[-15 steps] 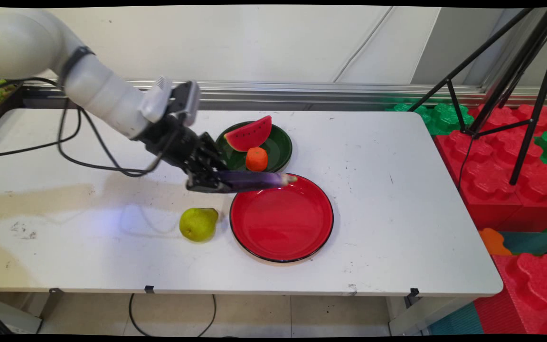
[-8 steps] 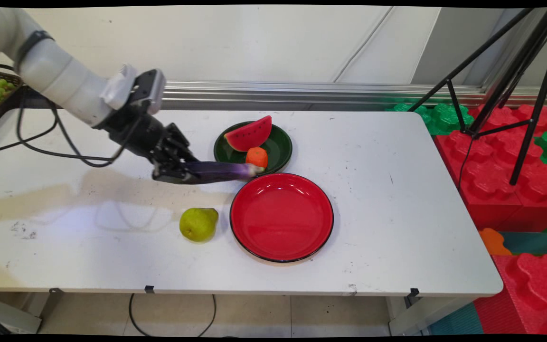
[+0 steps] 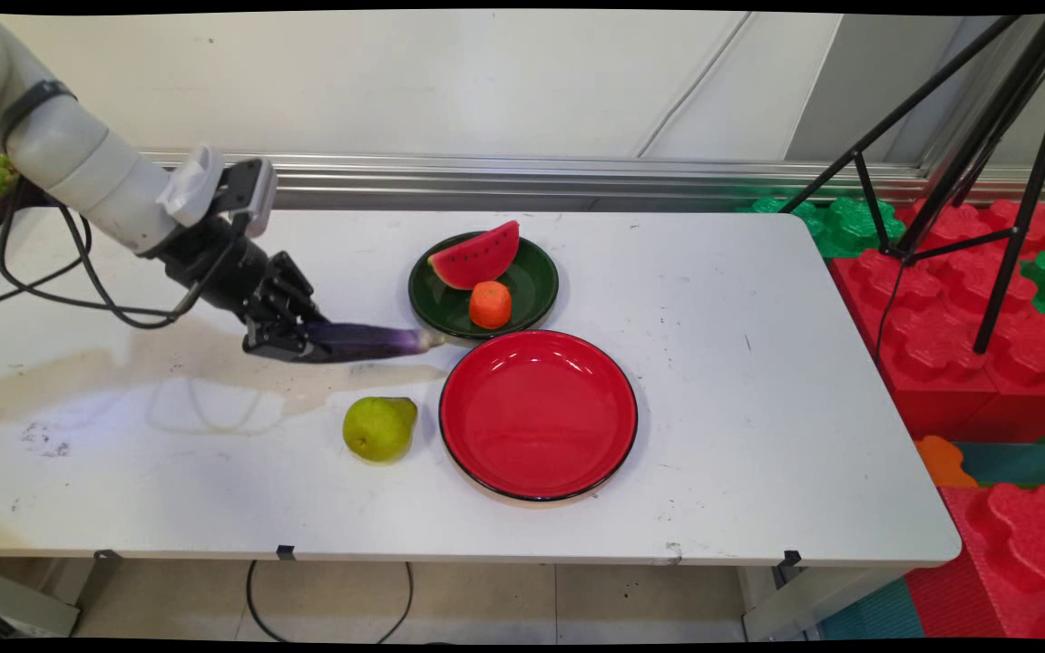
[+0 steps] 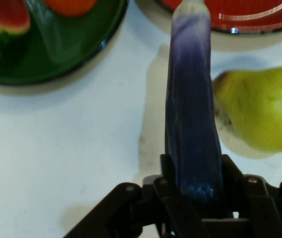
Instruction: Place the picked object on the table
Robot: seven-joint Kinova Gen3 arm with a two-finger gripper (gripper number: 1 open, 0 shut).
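Main view, left to right: the gripper (image 3: 291,343) hangs low over the white table (image 3: 758,381), clamped on the thick end of a purple eggplant (image 3: 368,341) that sticks out level toward the plates. Its pale tip lies just beside the green plate (image 3: 536,272) holding a watermelon slice (image 3: 477,257) and an orange piece (image 3: 490,304). A pear (image 3: 379,427) sits nearer the camera, beside the empty red plate (image 3: 538,414). Carrying well here calls for a firm grip, the eggplant level, its tip clear of both rims.
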